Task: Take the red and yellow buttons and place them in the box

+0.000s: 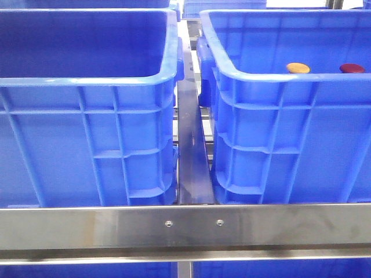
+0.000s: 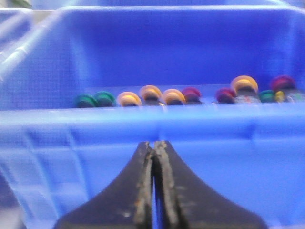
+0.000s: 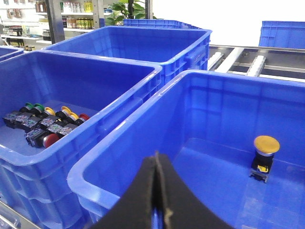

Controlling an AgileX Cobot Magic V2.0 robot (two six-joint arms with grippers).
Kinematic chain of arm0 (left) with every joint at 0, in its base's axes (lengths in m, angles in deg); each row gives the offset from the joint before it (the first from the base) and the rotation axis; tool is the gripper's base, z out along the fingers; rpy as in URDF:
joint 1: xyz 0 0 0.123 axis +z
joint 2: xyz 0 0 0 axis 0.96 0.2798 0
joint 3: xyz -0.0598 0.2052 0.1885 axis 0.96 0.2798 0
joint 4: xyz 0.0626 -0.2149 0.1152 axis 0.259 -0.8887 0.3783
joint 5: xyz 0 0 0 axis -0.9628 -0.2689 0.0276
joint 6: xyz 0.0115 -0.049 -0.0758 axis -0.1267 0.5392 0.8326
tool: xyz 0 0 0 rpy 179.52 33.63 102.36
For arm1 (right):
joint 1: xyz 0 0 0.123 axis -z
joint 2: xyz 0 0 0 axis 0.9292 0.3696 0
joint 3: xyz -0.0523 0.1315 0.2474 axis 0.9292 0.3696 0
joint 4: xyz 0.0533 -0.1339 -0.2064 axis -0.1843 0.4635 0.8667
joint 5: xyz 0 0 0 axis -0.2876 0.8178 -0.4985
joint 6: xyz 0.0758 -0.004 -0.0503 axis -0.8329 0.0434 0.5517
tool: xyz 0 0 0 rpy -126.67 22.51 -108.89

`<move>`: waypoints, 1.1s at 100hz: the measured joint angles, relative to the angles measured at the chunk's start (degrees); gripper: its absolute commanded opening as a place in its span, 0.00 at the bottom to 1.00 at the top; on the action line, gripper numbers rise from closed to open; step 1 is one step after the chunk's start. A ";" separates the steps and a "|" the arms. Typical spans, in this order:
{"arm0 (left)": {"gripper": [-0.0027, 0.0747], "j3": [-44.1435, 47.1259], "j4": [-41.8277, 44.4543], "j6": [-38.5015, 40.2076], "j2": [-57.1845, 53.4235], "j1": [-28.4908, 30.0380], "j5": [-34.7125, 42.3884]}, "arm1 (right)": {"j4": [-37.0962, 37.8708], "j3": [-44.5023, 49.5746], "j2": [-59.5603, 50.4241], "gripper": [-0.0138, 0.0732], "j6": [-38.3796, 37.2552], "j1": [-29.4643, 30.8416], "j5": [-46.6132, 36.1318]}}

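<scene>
Nearest, both black grippers, left point(image 2: 156, 191) and right point(image 3: 157, 200), are clenched on nothing. Yellow-capped point(image 2: 129, 98) and red-capped push buttons point(image 2: 191, 93) crowd the blue ribbed supply crate point(image 2: 143, 129); one yellow button point(image 3: 265, 145) stands inside the receiving blue plastic box point(image 3: 119, 176). Spread the fingers first, then descend onto one cap.

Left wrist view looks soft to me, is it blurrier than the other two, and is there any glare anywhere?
Yes: the left wrist view is blurred throughout, its row of buttons smeared into coloured blobs. The right wrist view is sharp on the yellow button, but the background at its top right is blown out white. The front view is fairly clear, with glare on the steel rail.
</scene>
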State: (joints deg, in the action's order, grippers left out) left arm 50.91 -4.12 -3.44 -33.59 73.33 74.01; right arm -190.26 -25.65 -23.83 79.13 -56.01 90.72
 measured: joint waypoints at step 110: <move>0.01 0.00 3.54 2.90 -0.36 3.82 -1.03 | 0.10 0.00 0.00 0.09 0.09 0.00 0.00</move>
State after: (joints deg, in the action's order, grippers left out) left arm 50.91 -0.58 -0.54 -33.94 77.15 72.98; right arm -190.16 -25.65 -23.83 79.22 -56.01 90.72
